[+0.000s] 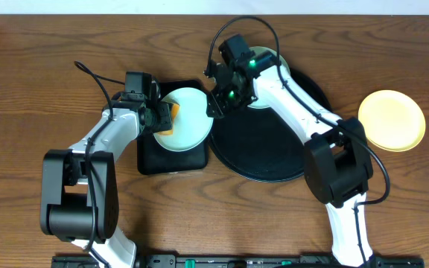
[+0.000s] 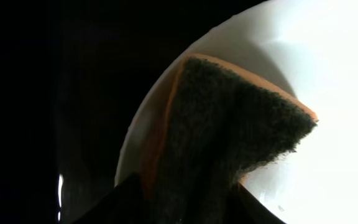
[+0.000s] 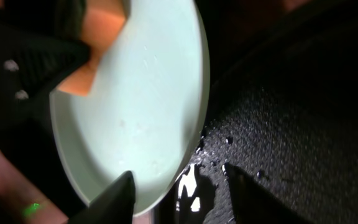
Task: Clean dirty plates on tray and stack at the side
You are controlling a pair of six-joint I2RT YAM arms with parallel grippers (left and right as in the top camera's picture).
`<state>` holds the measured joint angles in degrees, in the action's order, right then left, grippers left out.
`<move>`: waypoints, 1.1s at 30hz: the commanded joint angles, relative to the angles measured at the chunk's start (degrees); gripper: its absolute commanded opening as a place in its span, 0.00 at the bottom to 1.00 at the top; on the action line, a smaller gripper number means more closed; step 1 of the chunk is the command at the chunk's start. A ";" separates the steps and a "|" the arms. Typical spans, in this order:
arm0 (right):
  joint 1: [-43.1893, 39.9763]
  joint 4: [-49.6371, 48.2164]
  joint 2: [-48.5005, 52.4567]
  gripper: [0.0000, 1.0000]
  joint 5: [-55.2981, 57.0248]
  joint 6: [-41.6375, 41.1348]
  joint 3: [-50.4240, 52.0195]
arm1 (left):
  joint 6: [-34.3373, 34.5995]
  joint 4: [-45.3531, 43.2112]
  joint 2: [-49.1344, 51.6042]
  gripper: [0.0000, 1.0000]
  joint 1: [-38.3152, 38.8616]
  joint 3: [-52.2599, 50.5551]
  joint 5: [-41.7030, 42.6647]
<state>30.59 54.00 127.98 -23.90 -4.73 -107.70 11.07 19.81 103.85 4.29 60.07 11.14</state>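
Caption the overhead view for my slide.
Left gripper presses a sponge on a mint plate; right gripper straddles its rim; yellow plate lies aside.

place: robot lab bench | evidence: left arm [image 1: 99,138], right arm [image 1: 296,100], cabled, at wooden table [image 1: 36,82]

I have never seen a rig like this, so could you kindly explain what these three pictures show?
Two robot arms work at a wooden table. One picture looks down from above; the other two come from a camera on each wrist. The left gripper holds a sponge on a pale plate over a small rectangular tray. The right gripper straddles that plate's rim, fingers apart. A second pale plate lies on the round black tray; a yellow plate lies aside.
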 commanded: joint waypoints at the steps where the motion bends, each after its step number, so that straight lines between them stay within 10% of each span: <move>1: 0.92 -1.84 -0.35 0.34 -0.31 -1.68 3.61 | -1.18 -0.20 0.52 0.34 0.44 -0.61 1.49; 6: 0.85 -3.08 -0.39 0.23 -4.09 -1.44 3.87 | -1.16 -0.20 0.55 0.09 0.57 -0.61 1.51; 10: 0.72 -3.08 -0.55 0.02 -4.31 -1.46 3.87 | -1.16 0.00 0.81 0.07 0.74 -0.61 1.51; 33: -0.20 -4.15 -8.07 0.01 14.49 1.33 1.44 | 3.19 15.34 -12.76 0.07 -0.07 1.95 -6.36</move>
<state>30.26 50.02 123.79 -14.09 -5.15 -104.18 13.69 33.82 90.28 4.54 62.19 8.91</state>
